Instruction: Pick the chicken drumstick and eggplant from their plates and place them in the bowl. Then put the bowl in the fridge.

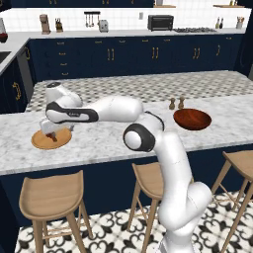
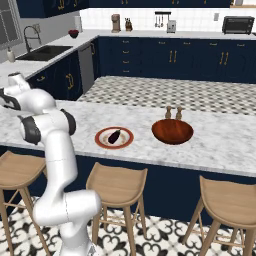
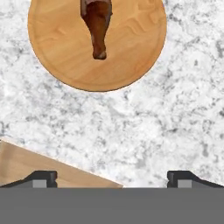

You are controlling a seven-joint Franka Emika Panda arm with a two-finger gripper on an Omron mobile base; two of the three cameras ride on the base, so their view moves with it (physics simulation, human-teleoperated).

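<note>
The reddish-brown chicken drumstick (image 3: 98, 26) lies on the flat orange-tan plate (image 3: 57, 52), thin end toward the hand camera. From the left base the same plate (image 1: 42, 142) sits near the counter's front edge, with my gripper (image 1: 51, 132) just above it. The fingertips (image 3: 41, 178) stand far apart, so the gripper (image 3: 113, 179) is open, holds nothing, and is short of the drumstick. The dark purple eggplant (image 2: 114, 136) rests on the red-rimmed plate (image 2: 102, 141). To its right stands the deep reddish-brown bowl (image 2: 172, 131), also the bowl (image 1: 192, 119). The fridge is out of view.
Two small wooden shakers (image 1: 176, 103) stand just behind the bowl. Wooden stools (image 1: 51, 195) line the front of the marble island (image 1: 99, 143), and three stool seats show below the counter edge. Navy cabinets run along the back wall.
</note>
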